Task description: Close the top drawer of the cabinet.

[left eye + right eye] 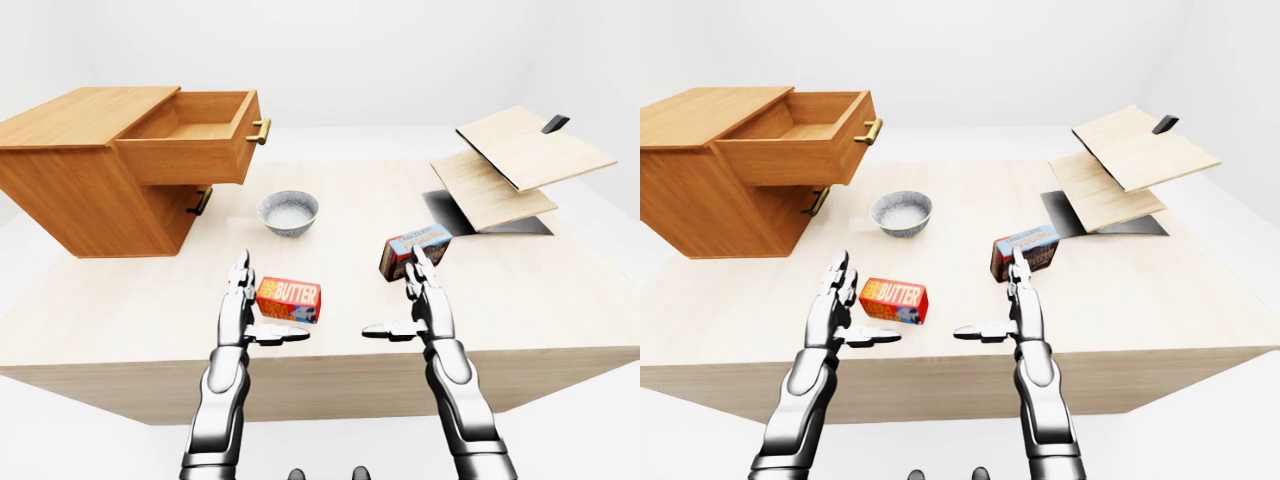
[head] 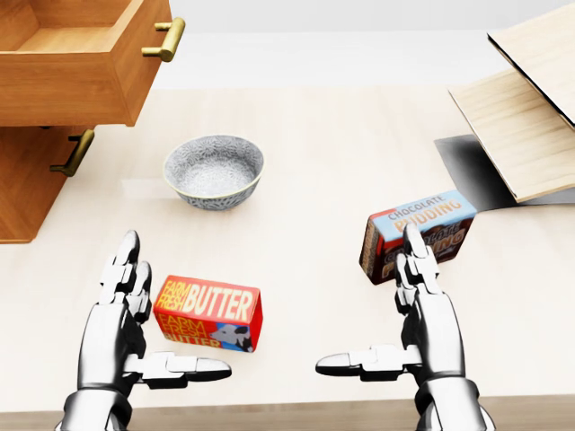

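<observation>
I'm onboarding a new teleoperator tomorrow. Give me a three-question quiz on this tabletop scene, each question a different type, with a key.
1. True or false: the top drawer of the cabinet is fully shut.
2. Which lies nearest the left hand? A) bowl B) butter box C) pudding box
3. Fill in: both hands hover with fingers ____, the right hand included.

Key: 1 false; 2 B; 3 open

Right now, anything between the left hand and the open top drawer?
Nothing visible. The left hand hovers open over bare table beside the butter box. The bowl sits right of the line to the top drawer, which juts out of the cabinet.
</observation>
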`<state>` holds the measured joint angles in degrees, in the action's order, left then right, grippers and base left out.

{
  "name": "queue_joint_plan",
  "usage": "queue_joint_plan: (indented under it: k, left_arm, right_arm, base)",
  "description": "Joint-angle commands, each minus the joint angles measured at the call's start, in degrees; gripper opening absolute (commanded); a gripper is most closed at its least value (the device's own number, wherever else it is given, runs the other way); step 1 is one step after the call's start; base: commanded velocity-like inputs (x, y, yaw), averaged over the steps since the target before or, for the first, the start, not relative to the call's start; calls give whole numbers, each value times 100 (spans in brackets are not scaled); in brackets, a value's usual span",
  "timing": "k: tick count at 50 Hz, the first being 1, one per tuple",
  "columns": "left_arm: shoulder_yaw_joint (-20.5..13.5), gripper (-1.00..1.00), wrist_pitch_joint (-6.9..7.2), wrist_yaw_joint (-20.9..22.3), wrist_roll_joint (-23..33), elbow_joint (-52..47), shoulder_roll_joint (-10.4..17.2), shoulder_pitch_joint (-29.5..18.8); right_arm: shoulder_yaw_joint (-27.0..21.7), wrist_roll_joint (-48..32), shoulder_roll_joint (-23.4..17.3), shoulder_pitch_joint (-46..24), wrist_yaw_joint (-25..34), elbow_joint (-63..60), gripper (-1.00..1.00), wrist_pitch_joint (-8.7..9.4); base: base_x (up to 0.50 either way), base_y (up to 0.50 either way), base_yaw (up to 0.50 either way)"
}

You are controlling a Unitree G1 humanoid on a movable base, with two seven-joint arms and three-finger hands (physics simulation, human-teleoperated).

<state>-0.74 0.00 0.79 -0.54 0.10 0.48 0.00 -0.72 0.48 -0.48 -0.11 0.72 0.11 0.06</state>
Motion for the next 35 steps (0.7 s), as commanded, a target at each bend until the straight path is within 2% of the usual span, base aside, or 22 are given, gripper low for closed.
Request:
queue_joint_plan:
  k: [1, 3, 6, 7, 10, 24, 35]
  left_arm:
    - [-130, 100, 70, 141, -78, -68, 65, 10]
    - [-136, 100, 100, 147, -85, -112, 64, 17]
    - [-140, 100, 201, 156, -87, -219, 64, 24]
    - [-140, 100, 316, 173, -109, -278, 64, 9]
    - [-151, 100, 500, 179, -101, -389, 83, -75]
    - [-349, 100, 500, 226, -238, -1594, 248, -713]
    - [-243, 100, 500, 249, -221, -1976, 186, -644]
  right_arm:
    - [-111, 36, -62, -50, 112, -35, 100, 81]
    - [-114, 29, -62, -64, 109, -69, 100, 118]
    - [-123, 14, -73, -81, 116, -245, 100, 291]
    - [-133, 33, -73, -124, 106, -426, 100, 476]
    - [-131, 12, -80, -189, 88, -657, 100, 494]
    - [-311, 270, -190, -800, 49, -2082, 100, 494]
    - [-291, 383, -185, -729, 45, -2334, 100, 494]
  base:
    - [0, 0, 0]
    - [0, 0, 0]
    - [0, 0, 0]
    - [0, 0, 0]
    - [0, 0, 0]
    - [0, 0, 0]
    - [0, 0, 0]
